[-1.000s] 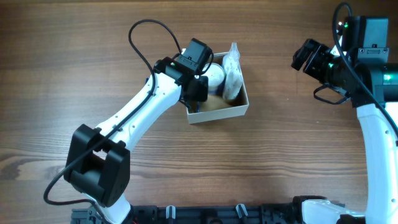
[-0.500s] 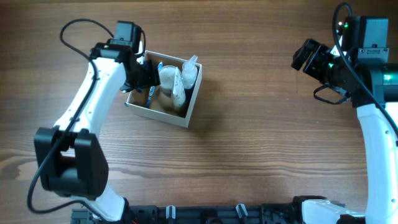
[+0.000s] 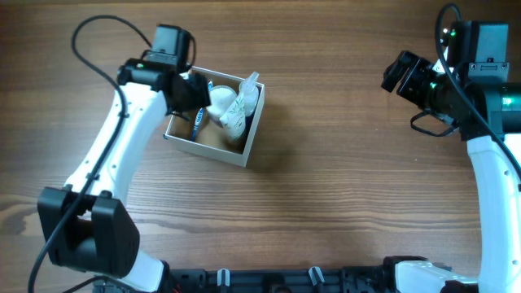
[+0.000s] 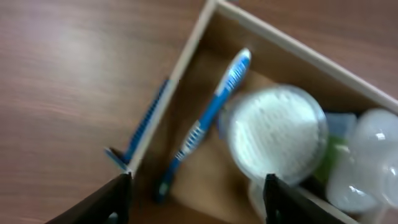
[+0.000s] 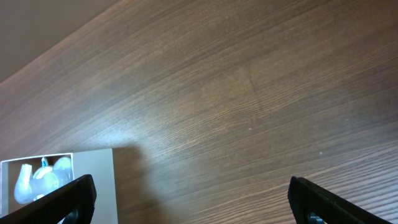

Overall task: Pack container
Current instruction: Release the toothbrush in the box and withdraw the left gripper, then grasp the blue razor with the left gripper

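Note:
The container (image 3: pixel 254 129), a square box with white walls and a tan inside, sits on the left half of the table, turned at an angle. It holds a blue toothbrush (image 3: pixel 198 124), a round white-lidded jar (image 3: pixel 220 99) and clear bottles (image 3: pixel 241 112). My left gripper (image 3: pixel 192 94) hovers over the box's left part. In the left wrist view the left gripper (image 4: pixel 196 199) is open above the toothbrush (image 4: pixel 205 121), with the jar (image 4: pixel 277 134) and the box wall (image 4: pixel 180 67) below. My right gripper (image 3: pixel 397 73) is open and empty, far right; the right wrist view (image 5: pixel 191 190) shows the same.
The wooden table (image 3: pixel 342 179) stretches between the box and the right arm. In the right wrist view the container (image 5: pixel 87 180) shows at the lower left, with bottles inside. The arm bases stand along the front edge.
The container has been moved from the table's middle to the left and turned, together with my left gripper. In the last half second only the left arm shifted slightly. The right arm has not moved.

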Controlling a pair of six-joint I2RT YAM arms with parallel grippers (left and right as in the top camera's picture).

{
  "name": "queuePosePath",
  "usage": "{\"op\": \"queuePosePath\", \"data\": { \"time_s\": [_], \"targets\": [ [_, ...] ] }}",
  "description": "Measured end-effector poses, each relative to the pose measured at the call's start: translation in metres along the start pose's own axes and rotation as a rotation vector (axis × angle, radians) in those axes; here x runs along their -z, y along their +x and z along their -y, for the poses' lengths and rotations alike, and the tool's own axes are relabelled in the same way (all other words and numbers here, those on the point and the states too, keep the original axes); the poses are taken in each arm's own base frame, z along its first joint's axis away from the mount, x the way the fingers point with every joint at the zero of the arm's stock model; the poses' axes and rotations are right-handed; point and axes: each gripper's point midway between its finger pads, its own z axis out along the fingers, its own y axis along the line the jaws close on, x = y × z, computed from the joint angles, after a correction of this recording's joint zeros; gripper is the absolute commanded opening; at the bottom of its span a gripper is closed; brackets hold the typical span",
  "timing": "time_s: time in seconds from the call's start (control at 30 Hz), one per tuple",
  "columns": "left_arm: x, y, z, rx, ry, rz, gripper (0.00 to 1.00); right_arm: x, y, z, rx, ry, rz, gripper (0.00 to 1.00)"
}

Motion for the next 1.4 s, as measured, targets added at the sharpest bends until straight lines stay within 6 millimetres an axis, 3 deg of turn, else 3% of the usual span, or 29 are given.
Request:
{"op": "queuePosePath", "data": {
  "time_s": [0.1, 0.17, 0.23, 0.37, 0.5, 0.63, 0.77, 0.87, 1.0, 1.03, 1.13, 1.2, 1.4],
  "targets": [
    [0.0, -0.012, -0.017, -0.003, -0.034, 0.036, 0.59, 0.0, 0.0, 0.0, 0.0, 0.0, 0.0, 1.0],
    [0.0, -0.019, -0.031, 0.002, -0.073, 0.057, 0.45, 0.0, 0.0, 0.0, 0.0, 0.0, 0.0, 1.0],
    [-0.003, -0.023, -0.045, 0.023, -0.1, 0.061, 0.39, 0.0, 0.0, 0.0, 0.0, 0.0, 0.0, 1.0],
    [-0.027, -0.018, -0.064, 0.045, -0.145, 0.001, 0.32, 0.0, 0.0, 0.0, 0.0, 0.001, 0.0, 1.0],
    [-0.046, -0.007, -0.062, 0.038, -0.136, -0.064, 0.28, 0.0, 0.0, 0.0, 0.0, 0.0, 0.0, 1.0],
    [-0.048, 0.002, -0.045, 0.009, -0.103, -0.092, 0.29, 0.0, 0.0, 0.0, 0.0, 0.0, 0.0, 1.0],
    [-0.045, 0.028, -0.012, -0.07, -0.083, -0.162, 0.29, 0.0, 0.0, 0.0, 0.0, 0.0, 0.0, 1.0],
    [-0.042, 0.047, 0.012, -0.09, -0.067, -0.202, 0.46, 0.0, 0.0, 0.0, 0.0, 0.0, 0.0, 1.0],
    [-0.042, 0.041, 0.0, -0.051, -0.125, -0.176, 0.82, 0.0, 0.0, 0.0, 0.0, 0.0, 0.0, 1.0],
    [-0.043, 0.033, -0.009, -0.019, -0.14, -0.153, 0.83, 0.0, 0.0, 0.0, 0.0, 0.0, 0.0, 1.0],
    [-0.048, 0.01, -0.033, -0.018, -0.111, -0.107, 0.83, 0.0, 0.0, 0.0, 0.0, 0.0, 0.0, 1.0],
    [-0.053, 0.005, -0.044, -0.046, -0.085, -0.113, 0.79, 0.0, 0.0, 0.0, 0.0, 0.0, 0.0, 1.0],
    [-0.101, 0.024, -0.049, -0.217, -0.044, -0.238, 0.66, 0.0, 0.0, 0.0, 0.0, 0.0, 0.0, 1.0]
  ]
}}
